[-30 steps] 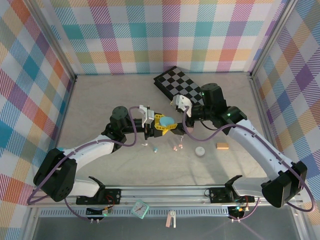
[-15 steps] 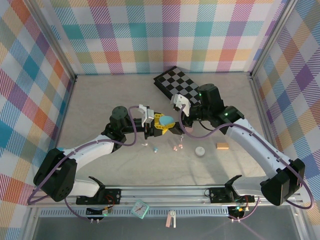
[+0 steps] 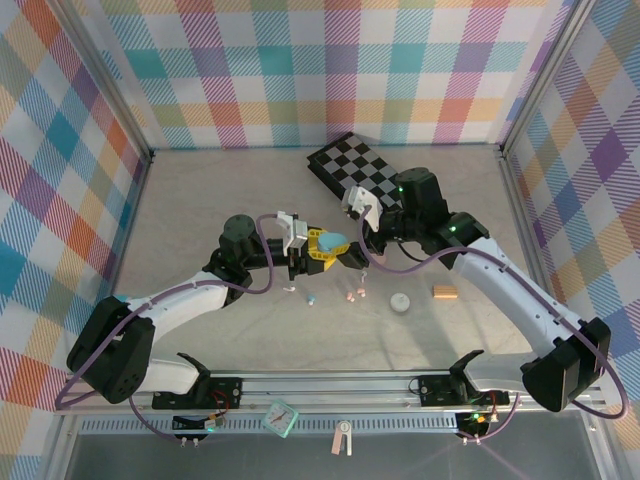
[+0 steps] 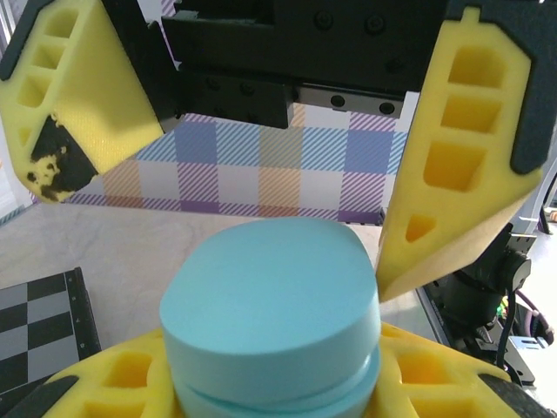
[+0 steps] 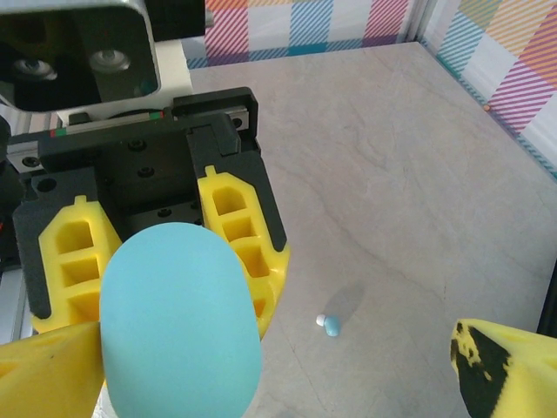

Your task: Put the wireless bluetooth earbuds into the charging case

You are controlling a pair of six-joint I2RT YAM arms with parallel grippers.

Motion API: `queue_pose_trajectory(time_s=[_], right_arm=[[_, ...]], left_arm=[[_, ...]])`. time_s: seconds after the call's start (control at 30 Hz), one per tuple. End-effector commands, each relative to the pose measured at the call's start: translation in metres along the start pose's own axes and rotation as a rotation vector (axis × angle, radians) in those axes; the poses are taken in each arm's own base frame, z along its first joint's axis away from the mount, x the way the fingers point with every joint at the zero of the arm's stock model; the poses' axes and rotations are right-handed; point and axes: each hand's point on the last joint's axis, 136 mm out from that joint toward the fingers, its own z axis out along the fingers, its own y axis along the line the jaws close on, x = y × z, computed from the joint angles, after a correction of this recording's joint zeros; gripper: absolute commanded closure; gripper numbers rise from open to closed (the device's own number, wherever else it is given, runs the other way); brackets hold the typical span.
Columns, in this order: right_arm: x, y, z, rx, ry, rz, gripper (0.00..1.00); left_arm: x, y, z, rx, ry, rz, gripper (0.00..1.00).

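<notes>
Holding the blue case (image 3: 334, 241) clamped, your left gripper (image 3: 322, 250) presents it; right gripper (image 5: 274, 374) hangs wide open, straddling it. Nearest earbud (image 3: 311, 299) lies at 5 o'clock from the case.

No readable text, label or number on anything.

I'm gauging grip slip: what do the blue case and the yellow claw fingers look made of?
Blue charging case: smooth matte plastic, apparently; even soft sheen, crisp lid seam. Yellow fingers of the right claw: likely printed plastic; fine woven-looking texture, hollow cells.
</notes>
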Motion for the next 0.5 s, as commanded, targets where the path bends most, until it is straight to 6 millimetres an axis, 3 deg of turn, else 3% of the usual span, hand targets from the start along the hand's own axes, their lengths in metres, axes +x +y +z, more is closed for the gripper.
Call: queue_pose_trajectory(time_s=[0.0,0.3,0.47], right_arm=[[-0.027,-0.012,-0.013,0.074,-0.066,-0.029,0.01],[-0.038,-0.023,-0.020,0.128,-0.109,-0.013,0.00],[-0.045,-0.013,-0.025,0.090,-0.141,-0.033,0.01]], left_arm=[[-0.011,-0.015,-0.003,0.055,-0.030,0.059,0.64],[-0.011,-0.016,-0.005,0.049,-0.028,0.058,0.64],[-0.009,-0.013,-0.005,0.044,-0.025,0.056,0.64]])
